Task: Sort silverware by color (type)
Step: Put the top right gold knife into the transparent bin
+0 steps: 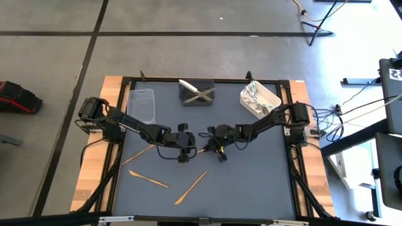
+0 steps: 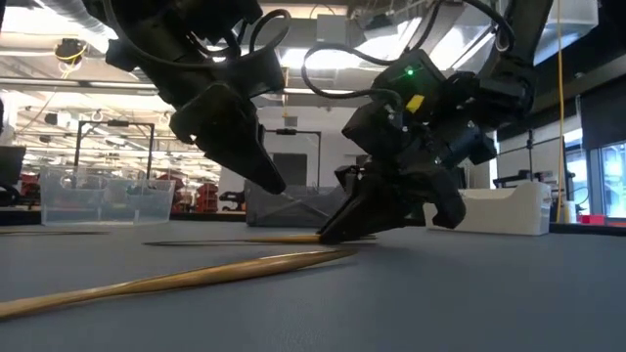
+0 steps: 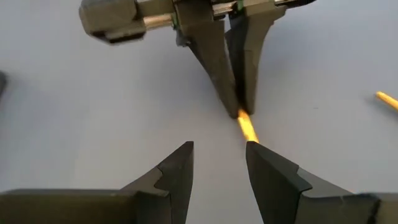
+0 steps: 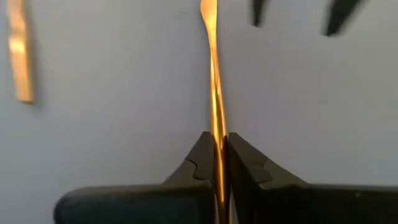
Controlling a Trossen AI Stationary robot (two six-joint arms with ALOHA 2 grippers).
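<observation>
— What is seen past the left gripper (image 3: 219,163)?
— Its fingers are held apart above the grey mat (image 3: 93,112). Ahead, a gold utensil (image 3: 247,127) is pinched at its end by the right gripper (image 3: 239,106), pointing down.

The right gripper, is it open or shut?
Shut: the right gripper has both fingers pressed against the thin copper-gold utensil, leaving no gap.
</observation>
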